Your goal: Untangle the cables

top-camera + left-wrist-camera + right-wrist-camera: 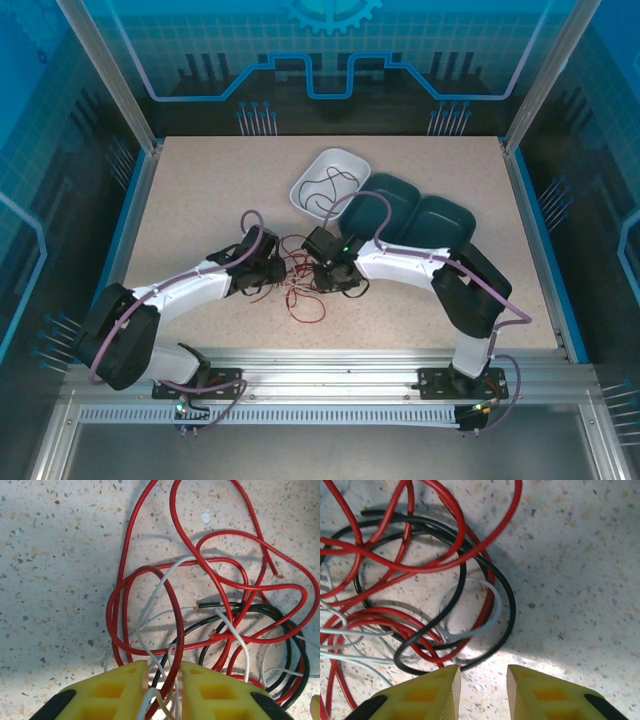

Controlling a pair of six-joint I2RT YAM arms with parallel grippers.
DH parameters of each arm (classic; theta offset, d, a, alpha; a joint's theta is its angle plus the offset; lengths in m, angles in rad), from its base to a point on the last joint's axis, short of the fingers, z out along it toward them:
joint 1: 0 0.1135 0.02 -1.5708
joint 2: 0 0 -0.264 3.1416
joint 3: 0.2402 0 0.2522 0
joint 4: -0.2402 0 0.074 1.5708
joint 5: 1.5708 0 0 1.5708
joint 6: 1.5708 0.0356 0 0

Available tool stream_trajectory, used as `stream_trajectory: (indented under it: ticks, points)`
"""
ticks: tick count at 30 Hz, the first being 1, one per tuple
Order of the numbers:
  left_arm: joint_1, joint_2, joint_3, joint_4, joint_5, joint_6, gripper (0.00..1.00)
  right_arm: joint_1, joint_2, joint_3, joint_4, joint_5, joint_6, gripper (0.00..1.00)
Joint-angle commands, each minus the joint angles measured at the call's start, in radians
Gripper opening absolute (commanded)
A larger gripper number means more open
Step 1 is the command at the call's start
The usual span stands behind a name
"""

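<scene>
Mid-table [200, 210]: cables [298, 272] clump, stretched near-far.

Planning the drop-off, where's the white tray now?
Top view: the white tray sits far centre, just left of two dark teal trays.

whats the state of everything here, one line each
cables, tangled on the table
left end effector, partly open around the cables
right end effector, open, gripping nothing
white tray, holds a dark cable
dark trays, both look empty
</scene>
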Motion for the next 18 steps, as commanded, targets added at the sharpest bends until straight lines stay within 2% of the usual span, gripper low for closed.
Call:
stream_trajectory:
  ticks: [1,11,18]
  points:
    - [0.003,-0.015,-0.016,-0.024,-0.011,-0.015,0.27,0.011,0.036,0.042,-0.056,0.052,-0.004,0.31]
    - [0.003,0.008,-0.007,-0.001,0.024,-0.021,0.28,0.0,0.068,0.037,-0.044,0.07,0.003,0.27]
    - [0.002,0.012,-0.009,0.012,0.037,-0.026,0.29,-0.014,0.108,0.063,-0.038,0.098,-0.004,0.28]
